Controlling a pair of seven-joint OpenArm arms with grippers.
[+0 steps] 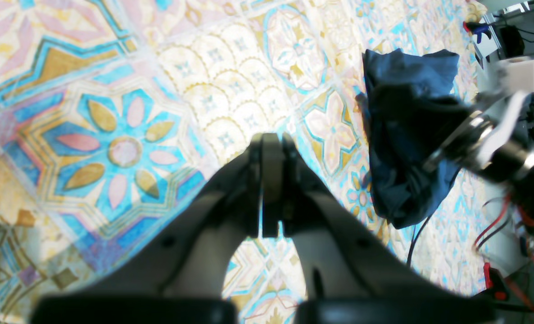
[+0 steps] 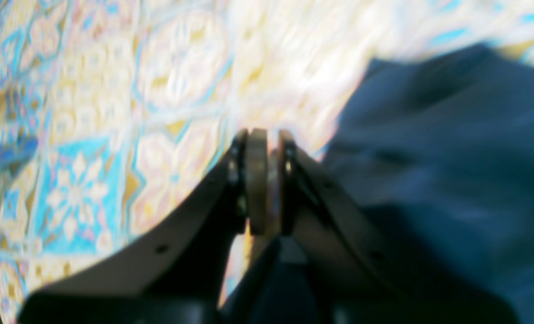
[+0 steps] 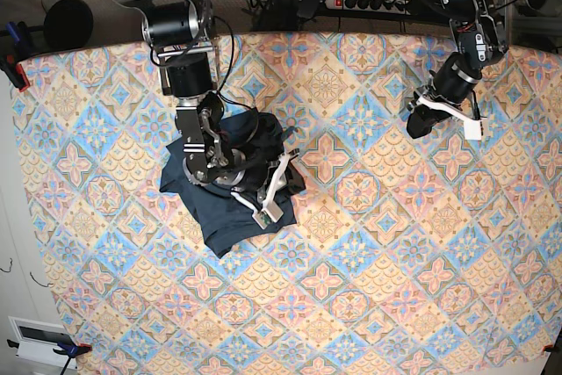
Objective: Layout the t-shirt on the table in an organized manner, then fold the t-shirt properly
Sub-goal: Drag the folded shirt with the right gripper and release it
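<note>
Crumpled t-shirt under the right hand

The navy t-shirt (image 3: 230,186) lies bunched on the bench (image 3: 369,287). The right hand (image 3: 285,171) sits over its right edge, jaws nearly together, seemingly pinching cloth, though blur hides the grip. The left hand (image 3: 413,125), closed and empty, hovers well apart.

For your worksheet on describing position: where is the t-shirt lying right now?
In the base view the t-shirt lies bunched on the left half of the table, under the right gripper, far from the left gripper.
</note>
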